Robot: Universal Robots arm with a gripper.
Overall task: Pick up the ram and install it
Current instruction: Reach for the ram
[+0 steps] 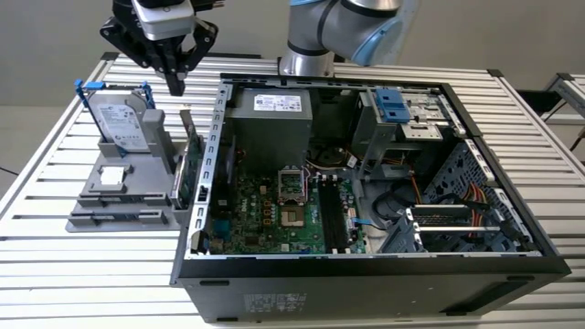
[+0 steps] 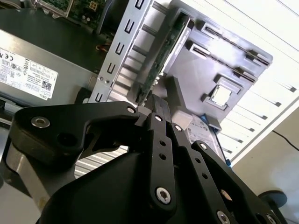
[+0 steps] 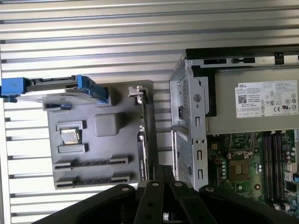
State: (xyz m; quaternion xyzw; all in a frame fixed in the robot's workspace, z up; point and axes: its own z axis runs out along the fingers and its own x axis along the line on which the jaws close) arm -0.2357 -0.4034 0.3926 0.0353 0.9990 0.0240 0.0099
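My gripper [image 1: 174, 86] hangs fingers-down over the far end of the grey holder [image 1: 137, 184], between the hard drive and the case wall. In both wrist views its black fingers [image 2: 161, 105] [image 3: 159, 171] are pressed together and shut, with nothing visible between them. They sit just above the end of the green expansion card [image 3: 142, 135], which stands edge-on in the holder [image 3: 117, 144]. The ram is hidden. The holder's two narrow slots [image 3: 91, 170] look dark. The motherboard's memory slots [image 1: 331, 216] [image 3: 273, 158] lie inside the open case.
A silver hard drive [image 1: 119, 120] with a blue bracket stands upright in the holder, beside a small square chip [image 3: 70, 136]. The open computer case [image 1: 366, 281] fills the exterior view's middle and right. Its metal side wall [image 3: 187, 121] is close to the gripper. All rests on a slatted metal table [image 1: 55, 274].
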